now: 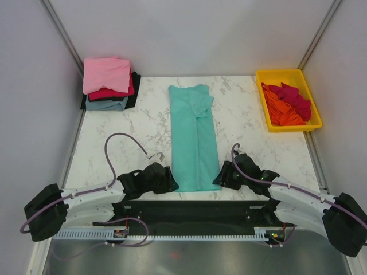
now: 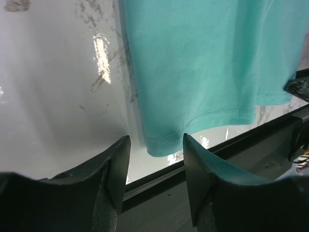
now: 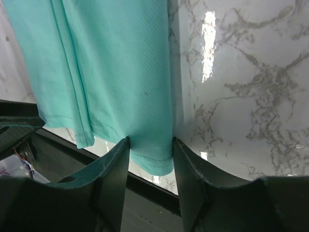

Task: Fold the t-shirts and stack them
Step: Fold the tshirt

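Hems of the teal shirt (image 1: 194,137) fill both wrist views. The left hand (image 2: 155,145) stands half open, a corner in its gap, ungripped. The right hand (image 3: 150,145) flanks the hem; whether it pinches I cannot tell. Only the top view shows the shirt lying mid-frame on the desk (image 1: 132,123), the tray (image 1: 279,72) at upper right holding an orange shirt (image 1: 281,113) and a crimson shirt (image 1: 296,96), and the stack (image 1: 108,77) at upper left.

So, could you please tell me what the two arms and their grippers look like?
The left arm and right arm have white links and bulky black joints. A purplish cable loops along each. The left gripper and right gripper are black; their fingers are dark, tapered wedges.
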You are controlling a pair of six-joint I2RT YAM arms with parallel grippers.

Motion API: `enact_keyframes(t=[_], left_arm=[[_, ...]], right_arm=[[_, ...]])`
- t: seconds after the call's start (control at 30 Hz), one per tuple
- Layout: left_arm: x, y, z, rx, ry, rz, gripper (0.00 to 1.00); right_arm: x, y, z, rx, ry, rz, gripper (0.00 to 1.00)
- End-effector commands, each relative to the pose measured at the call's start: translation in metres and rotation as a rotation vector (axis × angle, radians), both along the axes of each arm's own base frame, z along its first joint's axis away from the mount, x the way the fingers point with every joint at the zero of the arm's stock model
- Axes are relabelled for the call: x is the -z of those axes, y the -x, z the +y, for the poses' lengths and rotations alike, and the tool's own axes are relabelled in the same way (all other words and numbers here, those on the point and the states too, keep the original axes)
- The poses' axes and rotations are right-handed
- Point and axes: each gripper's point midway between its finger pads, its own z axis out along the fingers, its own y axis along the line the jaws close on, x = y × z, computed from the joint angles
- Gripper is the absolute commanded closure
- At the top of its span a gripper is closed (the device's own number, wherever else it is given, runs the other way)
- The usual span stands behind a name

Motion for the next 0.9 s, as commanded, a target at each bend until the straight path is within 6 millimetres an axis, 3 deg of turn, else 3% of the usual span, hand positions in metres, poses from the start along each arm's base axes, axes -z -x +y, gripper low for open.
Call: enact_keyframes(t=[0.0,0.07,0.23,0.27,0.3,0.4,0.43,0.47,0.5,0.53,0.57,0.63,0.67,0.77,0.87], left_arm=[[0.007,0.003,-0.007,-0.016,0.046,0.041,0.46],[0.009,0.004,-0.006,-0.020,0.045,0.046,0.51],[0.008,0.007,-0.007,-0.010,0.072,0.046,0.75],[0.009,0.008,-0.007,-0.007,0.069,0.048,0.90],[0.009,0.008,-0.007,-0.007,0.070,0.047,0.98],[0.002,0.010,-0.012,0.028,0.084,0.042,0.98],[-0.001,0.014,-0.010,0.034,0.076,0.052,0.98],[-0.008,0.015,-0.011,0.040,0.077,0.053,0.98],[-0.028,0.011,-0.018,0.043,0.094,0.030,0.98],[-0.044,0.008,-0.020,0.044,0.110,0.005,0.98],[-0.063,0.002,-0.018,0.036,0.093,-0.027,0.98],[-0.085,-0.007,-0.017,0.027,0.075,-0.075,0.98],[-0.104,-0.014,-0.017,0.032,0.052,-0.108,0.98],[-0.127,-0.031,-0.023,0.052,0.039,-0.137,0.98],[-0.135,-0.058,-0.019,0.021,0.009,-0.154,0.98]], right_arm=[[0.032,0.029,-0.019,0.004,0.093,0.118,0.52],[0.036,0.031,-0.020,0.002,0.107,0.128,0.59],[0.043,0.036,-0.025,0.004,0.129,0.139,0.74],[0.043,0.035,-0.024,0.002,0.127,0.137,0.76],[0.042,0.035,-0.024,0.002,0.125,0.135,0.82],[0.035,0.033,-0.023,-0.001,0.128,0.125,0.96],[0.025,0.028,-0.019,-0.001,0.113,0.104,0.99],[0.018,0.026,-0.016,-0.005,0.107,0.096,1.00],[0.013,0.027,-0.018,-0.006,0.121,0.099,1.00],[-0.010,0.016,-0.010,-0.001,0.090,0.051,1.00],[-0.015,0.011,-0.016,0.013,0.133,0.030,1.00],[-0.047,-0.010,-0.007,0.023,0.133,-0.043,1.00],[-0.054,-0.017,-0.008,0.017,0.163,-0.068,1.00],[-0.081,-0.042,0.009,0.010,0.169,-0.118,1.00],[-0.100,-0.073,0.020,0.002,0.207,-0.172,1.00]])
